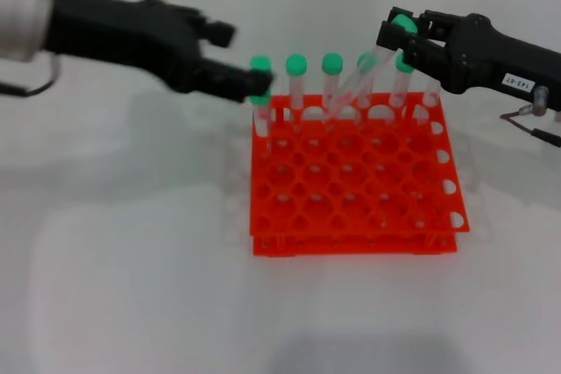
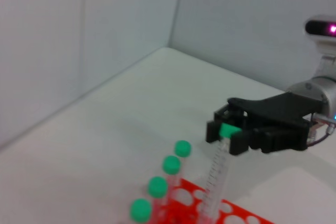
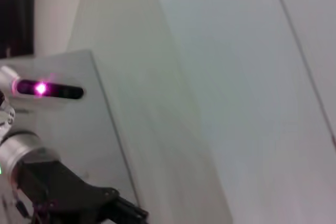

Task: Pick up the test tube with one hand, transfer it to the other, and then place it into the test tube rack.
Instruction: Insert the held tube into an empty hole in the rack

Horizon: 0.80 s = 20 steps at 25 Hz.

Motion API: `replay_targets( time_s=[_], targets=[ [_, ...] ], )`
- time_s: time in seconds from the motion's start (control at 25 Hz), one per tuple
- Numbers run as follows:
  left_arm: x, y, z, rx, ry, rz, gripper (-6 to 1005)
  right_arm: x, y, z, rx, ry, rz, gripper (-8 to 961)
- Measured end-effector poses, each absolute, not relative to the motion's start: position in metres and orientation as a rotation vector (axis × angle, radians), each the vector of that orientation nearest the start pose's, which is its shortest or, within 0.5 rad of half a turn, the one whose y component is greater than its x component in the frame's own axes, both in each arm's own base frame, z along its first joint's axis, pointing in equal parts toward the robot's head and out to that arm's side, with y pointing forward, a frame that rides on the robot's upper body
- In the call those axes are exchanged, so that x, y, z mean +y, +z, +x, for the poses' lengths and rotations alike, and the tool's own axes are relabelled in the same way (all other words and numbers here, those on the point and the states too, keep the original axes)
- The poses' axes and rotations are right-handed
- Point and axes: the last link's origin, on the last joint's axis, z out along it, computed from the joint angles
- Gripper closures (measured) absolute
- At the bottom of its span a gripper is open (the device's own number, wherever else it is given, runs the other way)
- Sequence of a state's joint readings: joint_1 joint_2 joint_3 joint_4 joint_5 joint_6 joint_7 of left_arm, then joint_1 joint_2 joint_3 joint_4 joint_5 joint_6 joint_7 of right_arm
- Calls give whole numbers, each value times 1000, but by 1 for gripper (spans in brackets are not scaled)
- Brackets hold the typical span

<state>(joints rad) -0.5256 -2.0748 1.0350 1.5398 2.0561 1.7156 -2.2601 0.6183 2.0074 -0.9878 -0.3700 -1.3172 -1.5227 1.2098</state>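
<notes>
The white-labelled black right gripper [image 1: 405,37] is clamped on the green cap of the slim clear test tube [image 1: 355,85], which leans with its lower end over the back row of the bright orange square rack [image 1: 355,216]. The unlabelled black left gripper [image 1: 235,59], fingers parted, empty, sits beside the rack's back-left tubes [image 1: 296,85]. Tube's tip is hidden among neighbours.

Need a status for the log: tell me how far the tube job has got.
Pickup and handover look done: the right tool is shut on the test tube at its green cap, tilted over the orange rack. The left tool is off it, near the rack's back-left corner. Left: seat the tube in a hole, release.
</notes>
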Motion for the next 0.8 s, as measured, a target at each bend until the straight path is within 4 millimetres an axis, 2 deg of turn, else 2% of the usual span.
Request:
replay_targets(
  time_s=[0.2,0.4,0.6,0.8],
  targets=[
    [301,99,-146,-631,-292,-2677,126,364,8,203,444,1138,-2594,694],
    [272,111,-175,-677,-338,-2589,127,373,12,190,373,1048,-2668,693],
    [248,113,-212,-692,-362,-2514,127,386,8,166,305,988,-2721,693],
    [240,102,-250,-776,-449,-2477,128,392,3,149,266,968,-2768,693]
  ],
)
